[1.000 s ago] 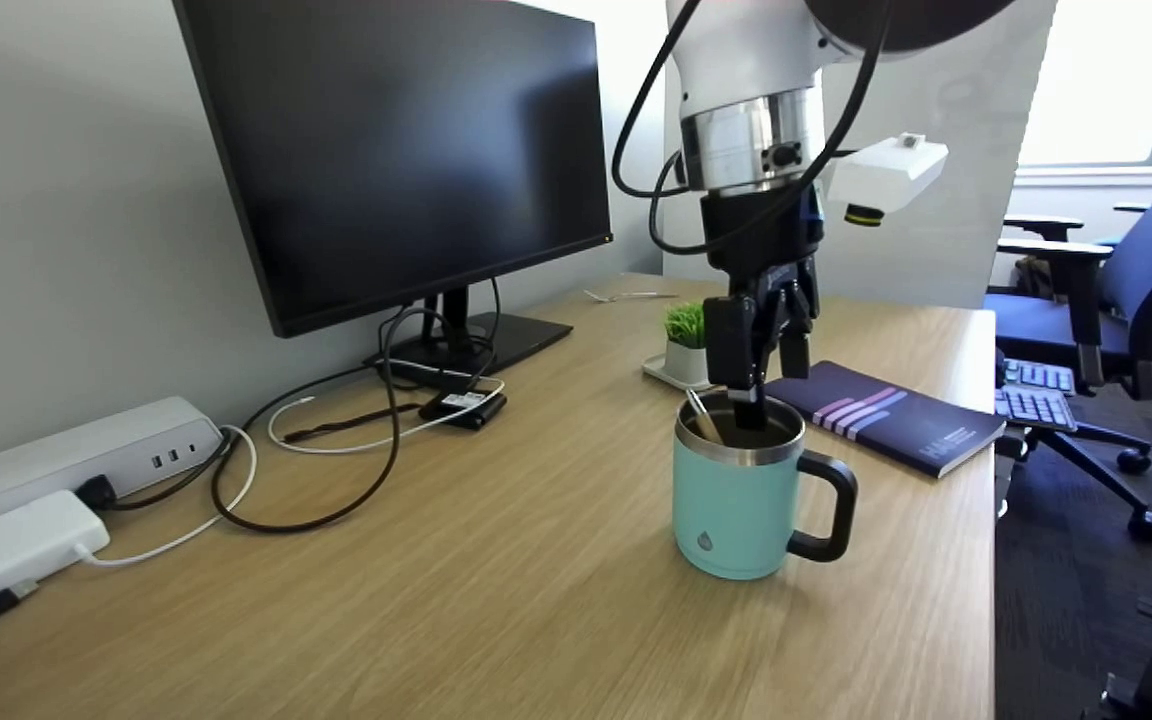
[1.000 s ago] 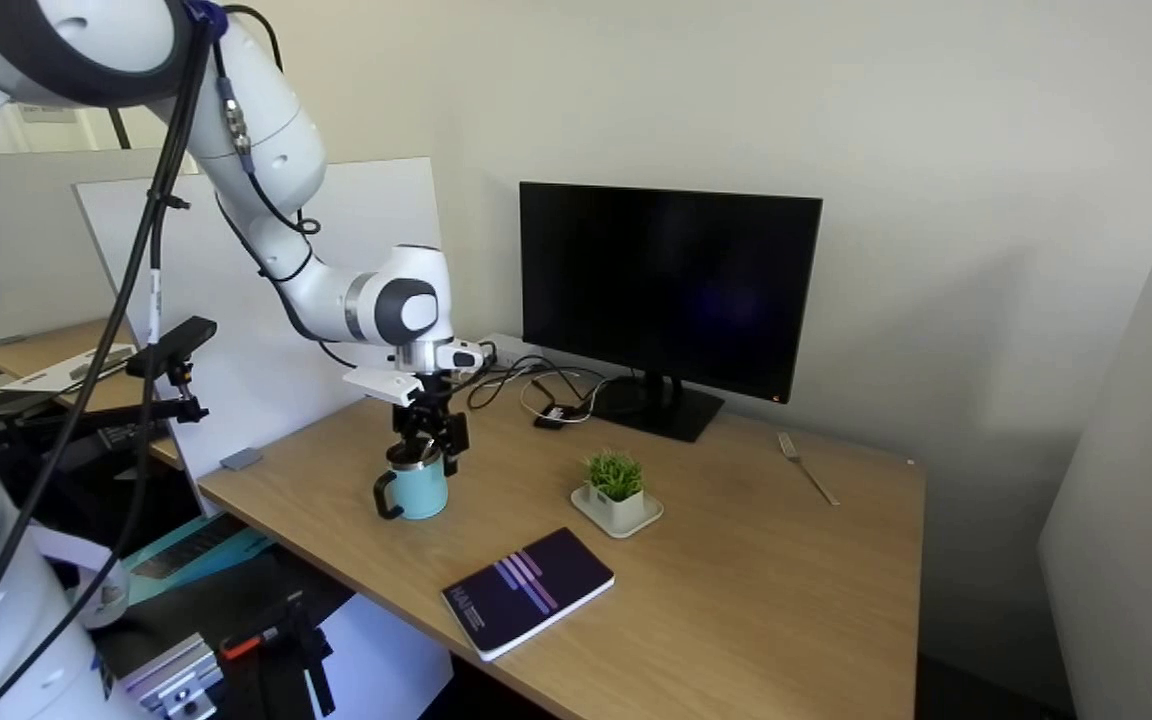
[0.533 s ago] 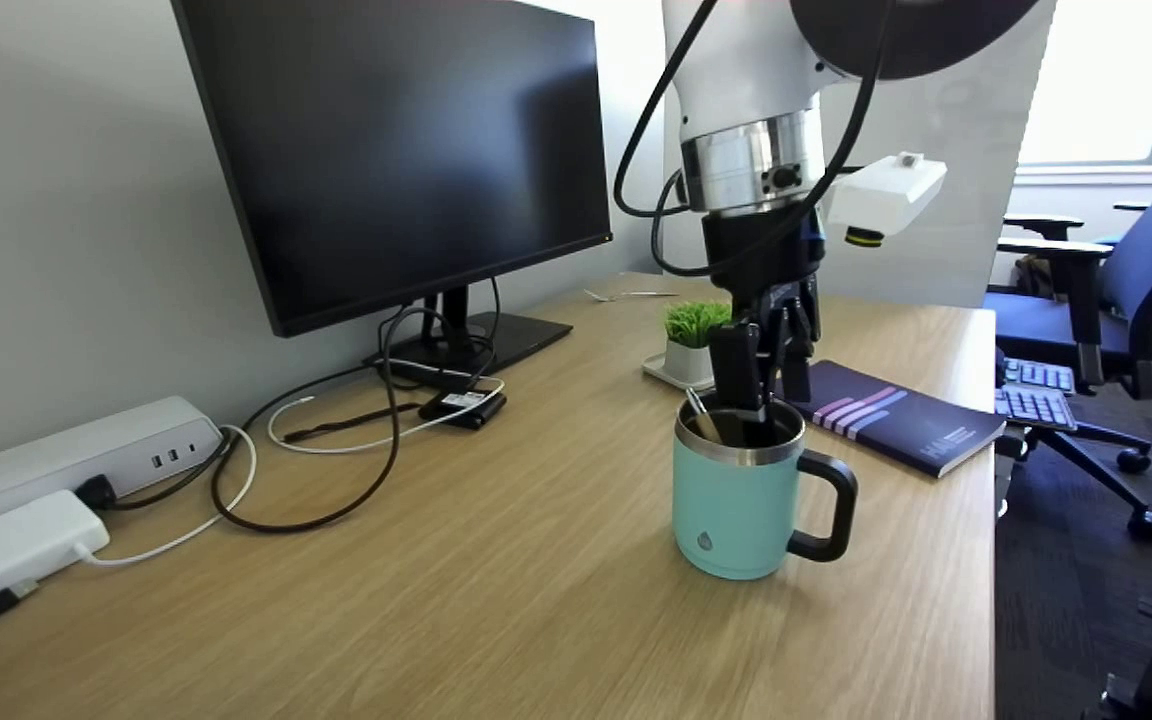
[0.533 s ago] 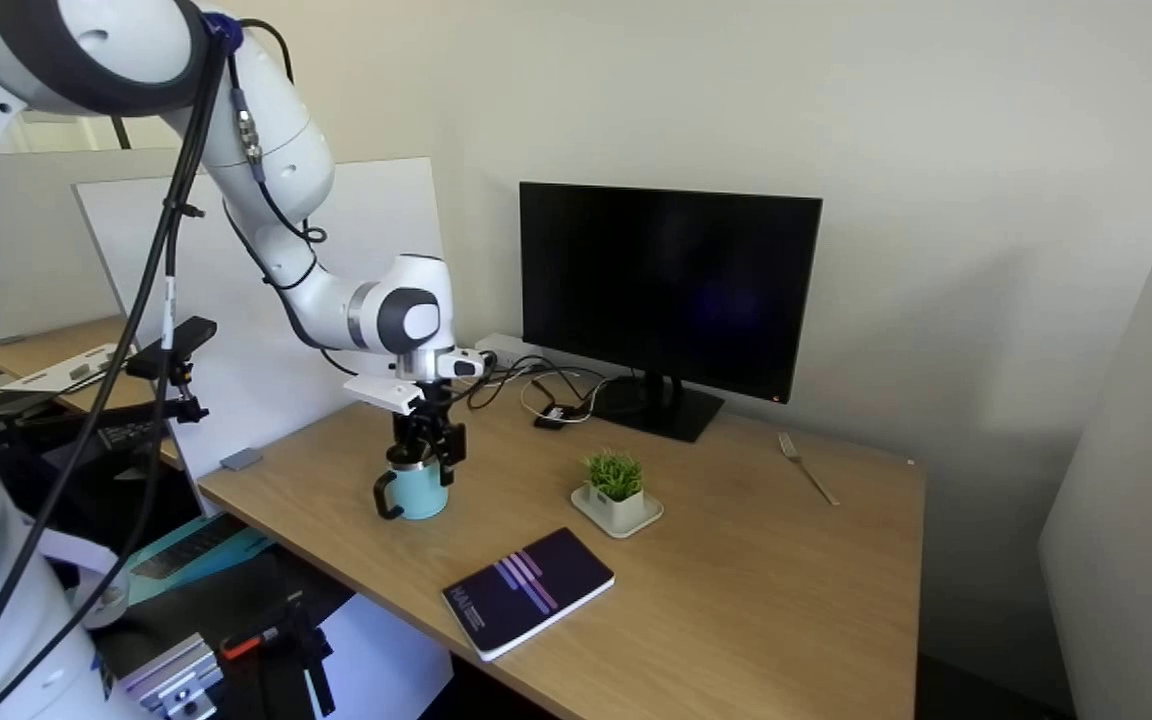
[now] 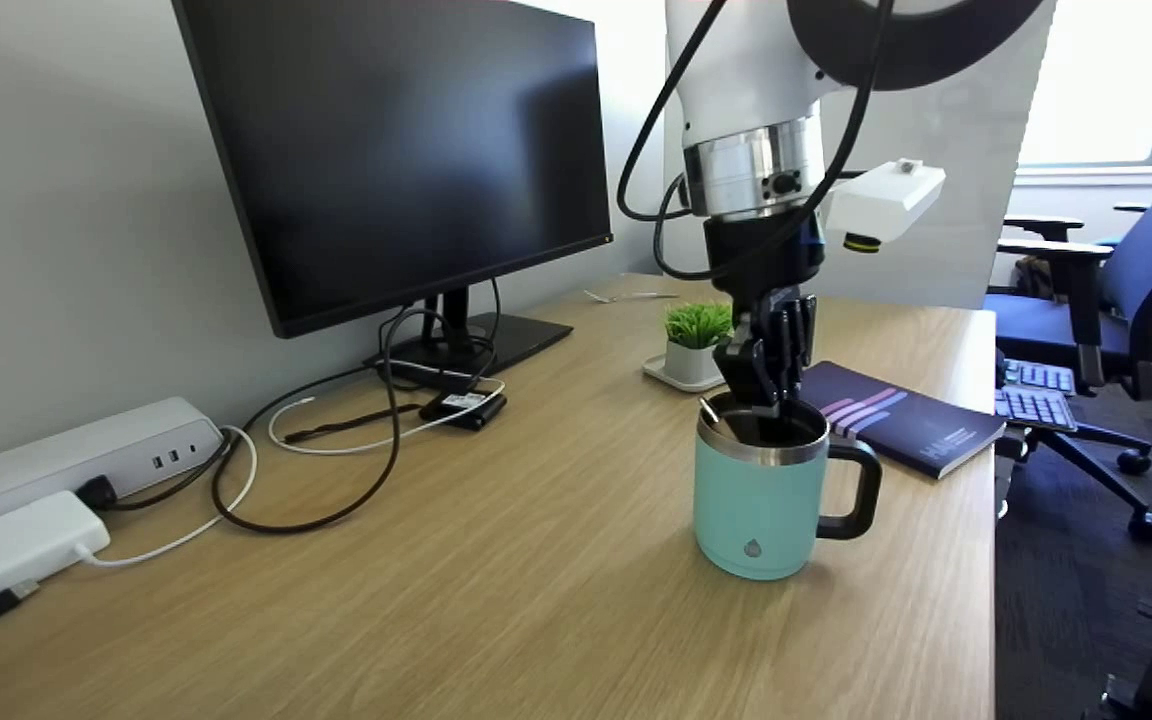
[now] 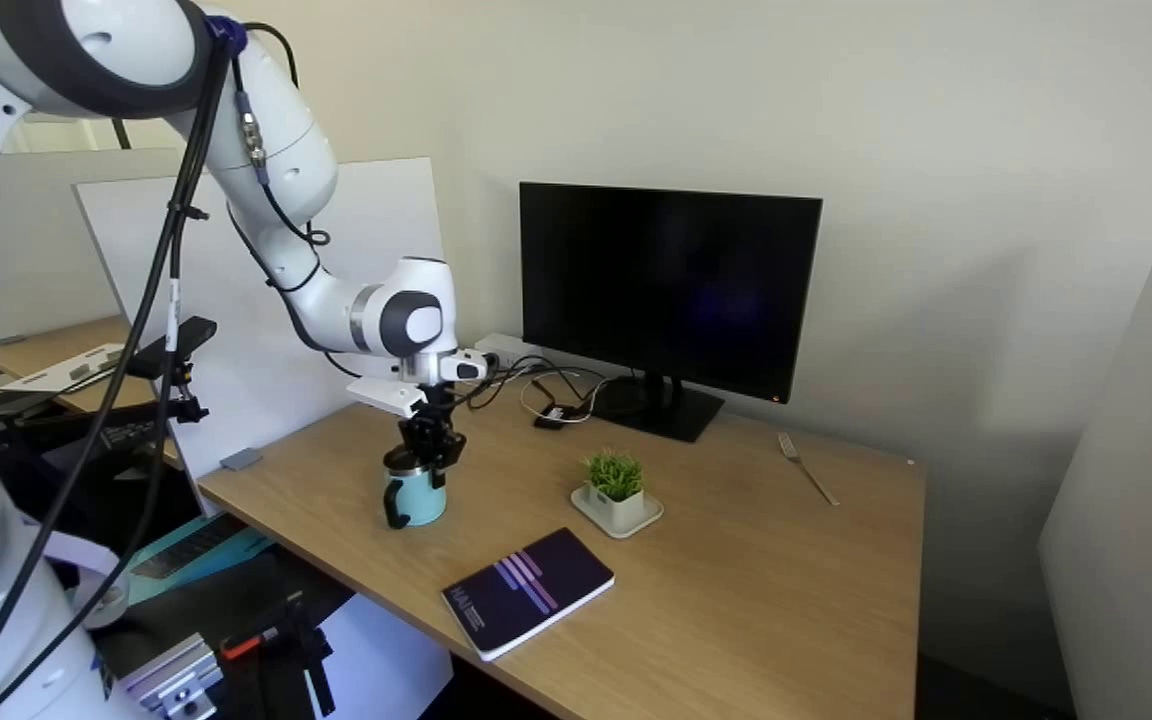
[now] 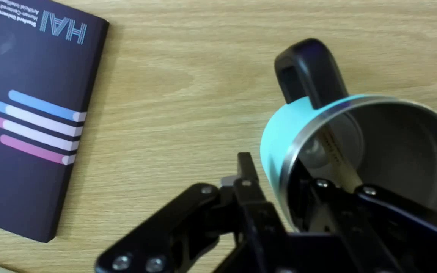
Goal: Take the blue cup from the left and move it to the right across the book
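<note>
In an exterior view, spreads as a pale wooden table (image 6: 786, 590). Bears the blue cup (image 6: 424, 498) at left, the book (image 6: 529, 592) flat along the near side, a white tray (image 6: 652, 513) beyond it. Carries cables (image 6: 508, 377), a white box (image 6: 510, 349) and a black adapter (image 6: 552, 418) at far left, a monitor foot (image 6: 673, 420) farther right, a fork (image 6: 808, 469) far right.

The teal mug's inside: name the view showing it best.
The wrist view: it looks down into the teal mug, showing sides, bottom and a tan stick; the end effector hides part. Both exterior views show little of the inside, mostly dark.
</note>
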### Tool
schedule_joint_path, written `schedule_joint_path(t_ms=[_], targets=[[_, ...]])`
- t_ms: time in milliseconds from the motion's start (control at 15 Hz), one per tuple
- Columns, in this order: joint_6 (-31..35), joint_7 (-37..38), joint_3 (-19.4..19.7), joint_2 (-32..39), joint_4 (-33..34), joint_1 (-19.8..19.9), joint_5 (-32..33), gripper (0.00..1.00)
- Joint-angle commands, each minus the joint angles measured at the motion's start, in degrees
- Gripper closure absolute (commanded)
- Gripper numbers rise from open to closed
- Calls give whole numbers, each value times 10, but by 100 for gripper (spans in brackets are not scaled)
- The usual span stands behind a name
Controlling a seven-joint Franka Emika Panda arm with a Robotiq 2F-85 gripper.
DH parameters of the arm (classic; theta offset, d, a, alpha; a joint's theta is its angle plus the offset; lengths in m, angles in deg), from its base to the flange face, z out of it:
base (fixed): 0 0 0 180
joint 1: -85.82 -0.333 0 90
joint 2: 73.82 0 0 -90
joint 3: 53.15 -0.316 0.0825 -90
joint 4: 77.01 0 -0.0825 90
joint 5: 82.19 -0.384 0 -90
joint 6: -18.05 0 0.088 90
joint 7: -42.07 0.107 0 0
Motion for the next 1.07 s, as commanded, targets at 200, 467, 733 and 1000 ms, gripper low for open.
schedule_joint_path(t_ms=[200,467,733,1000], targets=[[24,-5,13,-22,-5,13,-30,98],[1,-90,27,-70,2,65,-60,98],[-39,-265,40,-124,8,136,-120,98],[-72,-354,86,-157,16,186,-158,98]])
